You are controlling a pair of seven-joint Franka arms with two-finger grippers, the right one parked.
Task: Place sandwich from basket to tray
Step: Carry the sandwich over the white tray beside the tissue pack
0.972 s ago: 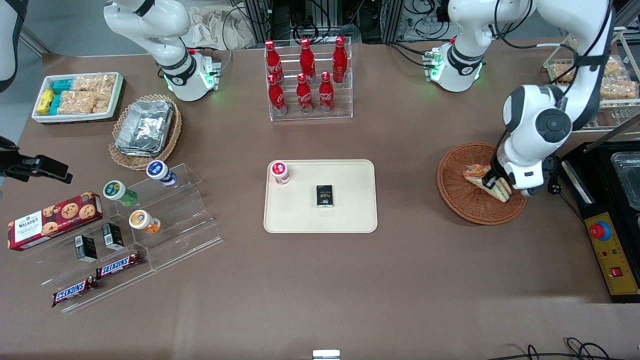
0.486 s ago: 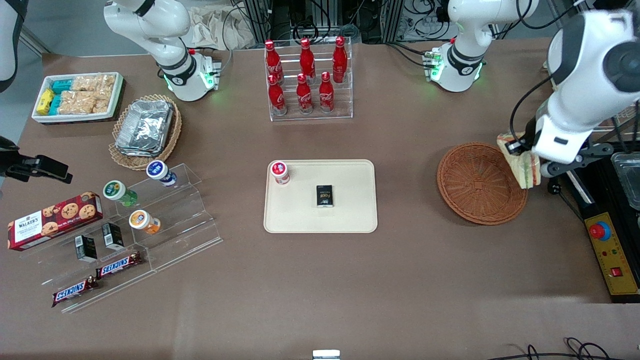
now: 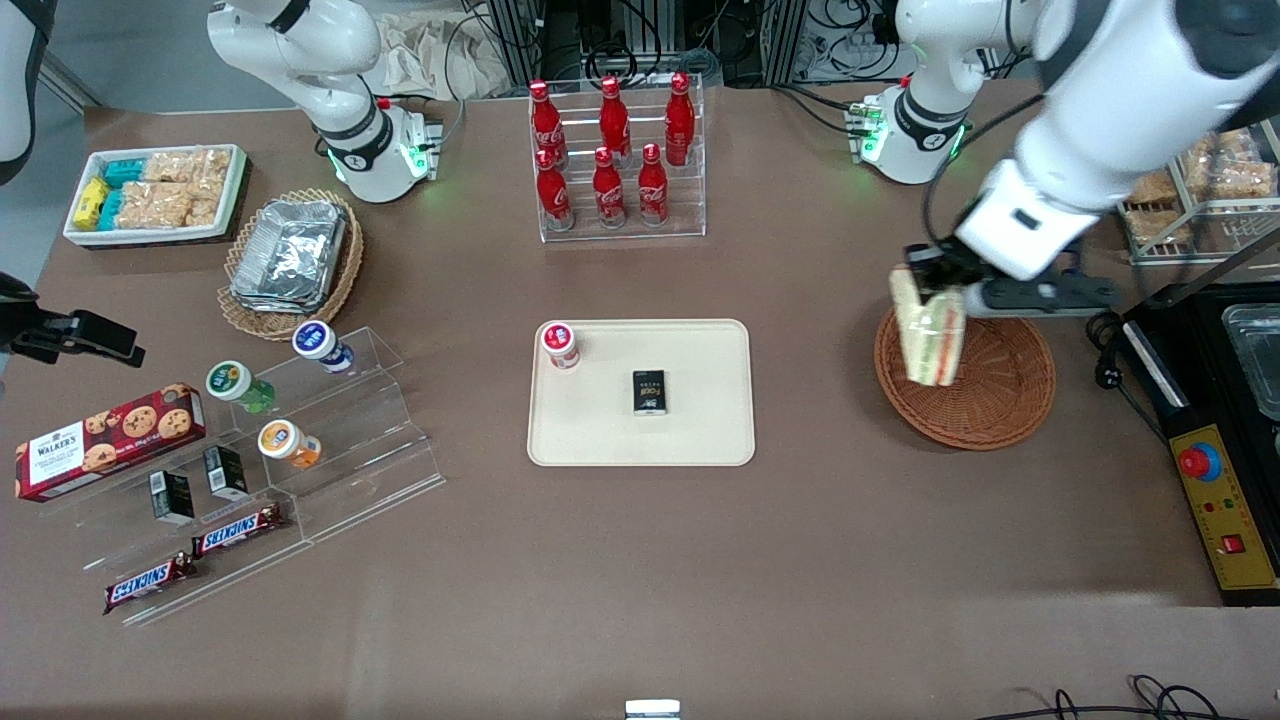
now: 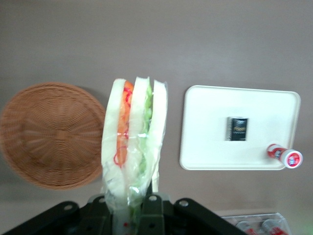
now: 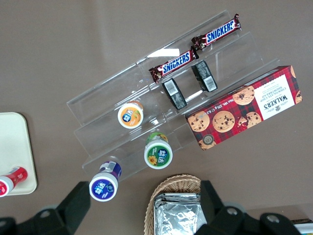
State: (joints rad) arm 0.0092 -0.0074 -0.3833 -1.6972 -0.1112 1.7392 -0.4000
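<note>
The sandwich, a wrapped wedge of white bread with orange, red and green filling, hangs in the air, held by my gripper, which is shut on it. It hangs high above the rim of the reddish-brown wicker basket, on the edge nearest the tray. Nothing lies in the basket. The cream tray lies at the table's middle, toward the parked arm from the basket. A small black box and a red-capped bottle rest on it.
A clear rack of red cola bottles stands farther from the front camera than the tray. A black machine with a yellow control panel sits at the working arm's end. Acrylic steps with snacks and a tan basket of foil packs lie toward the parked arm's end.
My gripper lifted the sandwich out of the basket, rose high, then swung from the working arm's end toward the tray, above the basket's rim.
</note>
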